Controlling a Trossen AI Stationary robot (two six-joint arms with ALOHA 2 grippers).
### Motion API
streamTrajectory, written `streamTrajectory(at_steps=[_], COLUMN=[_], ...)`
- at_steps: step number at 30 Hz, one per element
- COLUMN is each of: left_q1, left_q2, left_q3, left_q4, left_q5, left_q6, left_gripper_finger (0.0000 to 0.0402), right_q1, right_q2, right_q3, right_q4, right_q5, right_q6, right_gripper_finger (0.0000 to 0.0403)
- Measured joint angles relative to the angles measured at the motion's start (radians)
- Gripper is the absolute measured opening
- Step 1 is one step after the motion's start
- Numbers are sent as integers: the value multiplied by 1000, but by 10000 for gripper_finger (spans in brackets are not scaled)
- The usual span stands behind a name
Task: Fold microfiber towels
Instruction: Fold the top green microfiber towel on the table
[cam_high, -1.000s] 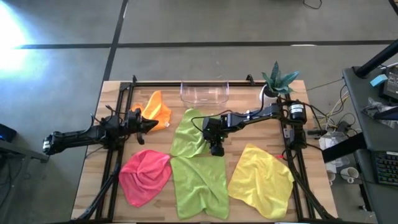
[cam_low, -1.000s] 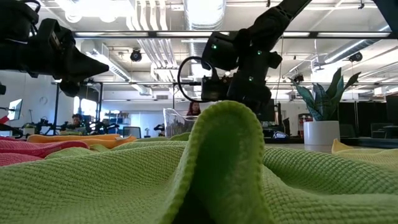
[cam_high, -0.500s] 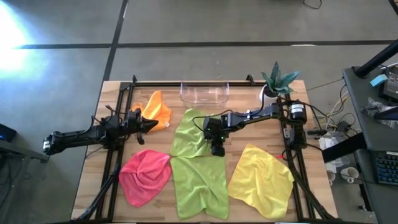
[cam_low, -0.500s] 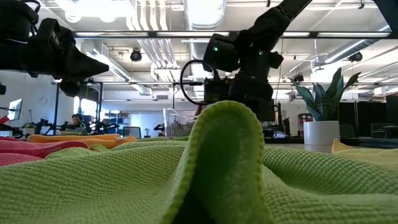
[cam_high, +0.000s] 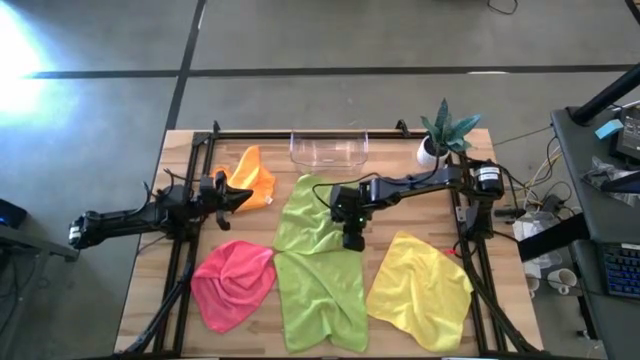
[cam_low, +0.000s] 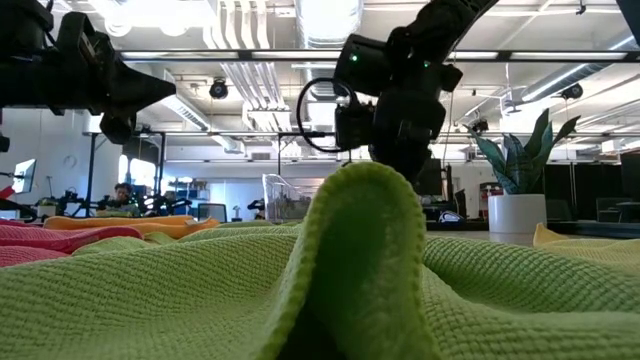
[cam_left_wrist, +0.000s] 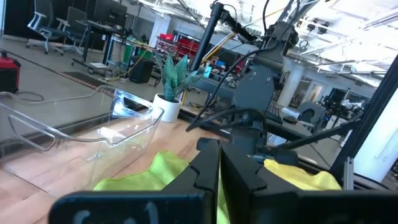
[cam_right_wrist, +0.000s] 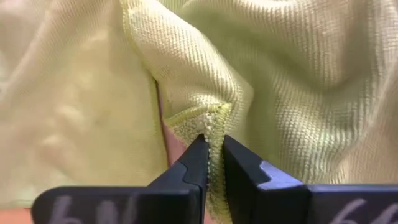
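Five microfiber towels lie spread on the wooden table: orange (cam_high: 252, 178), pink (cam_high: 232, 283), yellow (cam_high: 420, 290) and two lime green, one farther (cam_high: 303, 213) and one nearer (cam_high: 320, 295). My right gripper (cam_high: 352, 241) is at the middle of the table where the two green towels meet. It slants down and is shut on a green hem (cam_right_wrist: 211, 127). My left gripper (cam_high: 238, 197) is shut and level above the table's left side, beside the orange towel, holding nothing. My right gripper pinches a hemmed edge (cam_right_wrist: 214, 132) of a lime green towel between its two fingertips (cam_right_wrist: 198, 152). It comes slanting down from the far right. The cloth is drawn up into a small peak at the fingers, and the rest lies on the table. I cannot tell which green towel it is.
A clear plastic bin (cam_high: 328, 148) stands at the far edge, with a potted plant (cam_high: 443, 132) at the far right corner. Black rails (cam_high: 190, 250) run along both sides of the table. In the low view a raised green fold (cam_low: 360, 250) fills the foreground.
My right gripper has shut on the green towel's hem and risen a little, drawing the edge up with it. The other towels have stayed where they were.
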Motion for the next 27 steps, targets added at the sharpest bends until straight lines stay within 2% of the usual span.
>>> streamTrajectory(at_steps=[7, 14, 17, 23, 27], left_q1=[0, 0, 1, 1, 0], left_q2=[12, 77, 124, 226, 278], left_q3=[0, 0, 0, 5, 45], left_q4=[3, 1, 1, 22, 36], left_q5=[0, -2, -2, -3, 24], left_q6=[1, -16, -56, -76, -57], left_gripper_finger=[0, 5, 27, 97, 116], right_q1=[10, 16, 18, 23, 23], right_q2=[-53, -68, -68, -68, -68], right_q3=[0, 0, 0, 0, 0], right_q4=[-8, -24, -38, -39, -44], right_q5=[1, 4, 4, 4, 4], right_q6=[39, 46, 61, 61, 61], right_gripper_finger=[31, 31, 31, 31, 31])
